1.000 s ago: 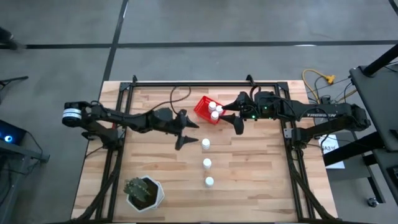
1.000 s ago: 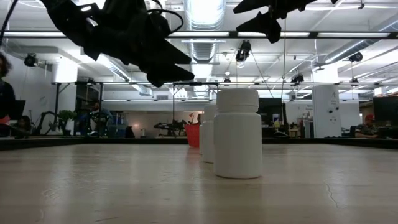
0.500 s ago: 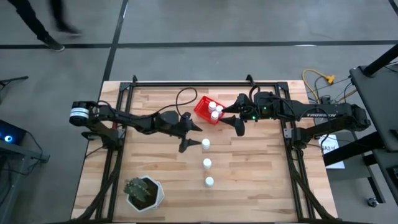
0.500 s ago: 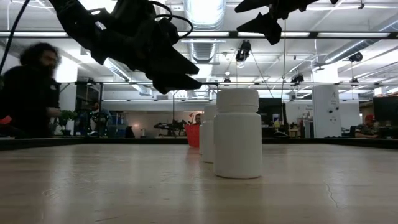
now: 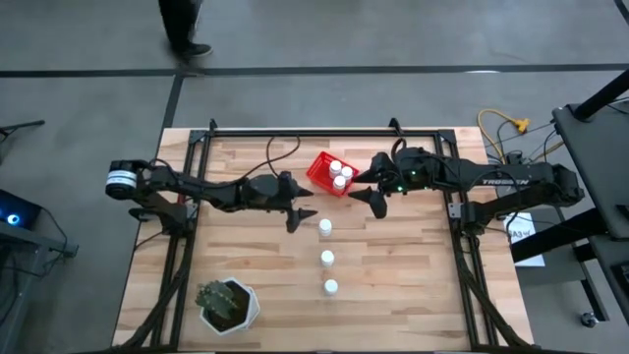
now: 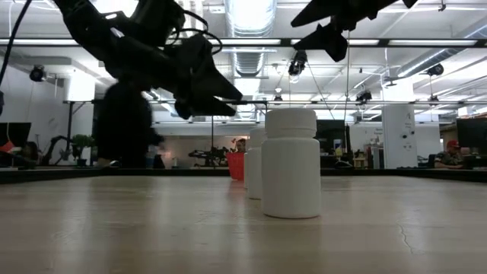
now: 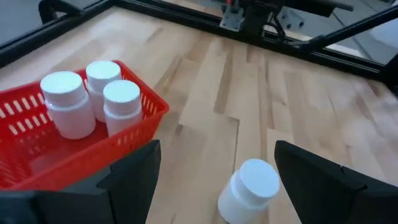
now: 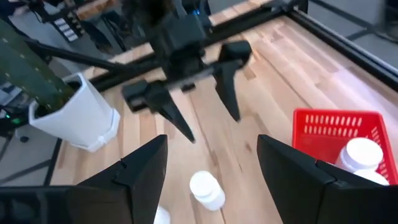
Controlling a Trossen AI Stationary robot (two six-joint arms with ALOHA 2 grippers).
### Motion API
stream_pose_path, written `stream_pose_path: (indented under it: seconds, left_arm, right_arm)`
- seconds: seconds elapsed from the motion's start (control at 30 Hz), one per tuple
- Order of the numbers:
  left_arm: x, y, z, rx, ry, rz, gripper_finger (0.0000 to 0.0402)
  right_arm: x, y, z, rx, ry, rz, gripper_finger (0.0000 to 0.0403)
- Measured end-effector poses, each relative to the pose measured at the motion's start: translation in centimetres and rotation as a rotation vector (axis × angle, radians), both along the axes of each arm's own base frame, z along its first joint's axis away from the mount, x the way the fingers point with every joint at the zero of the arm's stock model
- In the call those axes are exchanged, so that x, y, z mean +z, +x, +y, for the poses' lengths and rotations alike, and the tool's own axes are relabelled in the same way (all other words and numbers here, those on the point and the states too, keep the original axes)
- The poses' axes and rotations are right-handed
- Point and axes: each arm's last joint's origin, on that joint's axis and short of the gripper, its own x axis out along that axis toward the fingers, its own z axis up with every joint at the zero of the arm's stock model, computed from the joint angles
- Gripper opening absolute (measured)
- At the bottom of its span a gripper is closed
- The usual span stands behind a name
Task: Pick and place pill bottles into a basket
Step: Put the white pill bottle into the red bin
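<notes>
The red basket [image 5: 326, 175] stands at the table's far middle with three white pill bottles [image 7: 93, 93] upright in it. Three more bottles stand on their bases in a row toward the near edge: [image 5: 325, 227], [image 5: 327, 259], [image 5: 331, 287]. My left gripper [image 5: 299, 207] is open and hovers just left of the first loose bottle [image 7: 251, 185], above the table. My right gripper [image 5: 369, 189] is open and empty, just right of the basket and high above the table [image 6: 327, 34].
A white hexagonal pot with a cactus [image 5: 228, 304] stands at the near left corner and also shows in the right wrist view [image 8: 81, 118]. Black frame rails run along the table's far, left and right sides. A person walks past beyond the far edge [image 6: 125, 125].
My left gripper has moved a little toward the table's right edge, closer to the first loose bottle, and has come lower. It stays open. A person has walked across the room behind the table.
</notes>
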Motion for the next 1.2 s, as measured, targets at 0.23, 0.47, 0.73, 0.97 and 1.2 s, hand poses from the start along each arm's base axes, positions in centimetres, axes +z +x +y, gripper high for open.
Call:
stream_pose_path:
  seconds: [0.23, 0.47, 0.73, 0.97, 1.2]
  left_arm:
    - [2.6, -1.3, 0.0, 0.04, 0.024, -0.098, 0.0297]
    - [5.4, -2.9, 0.0, 0.081, 0.122, -0.193, 0.0297]
    - [6.4, -4.4, 0.0, 0.131, 0.142, -0.194, 0.0297]
    - [6.7, -5.2, 0.0, 0.158, 0.144, -0.162, 0.0297]
    - [7.0, -5.5, 0.0, 0.172, 0.146, -0.169, 0.0297]
  right_arm:
    - [-1.3, 1.0, -0.1, 0.011, -0.009, 0.063, 0.0237]
    - [-4.7, 3.3, -0.1, 0.091, 0.047, 0.184, 0.0237]
    - [-8.4, 5.3, 0.0, 0.164, 0.092, 0.314, 0.0237]
    - [-9.3, 7.2, 0.1, 0.235, -0.01, 0.344, 0.0237]
    - [-9.8, 9.0, 0.5, 0.287, -0.111, 0.454, 0.0237]
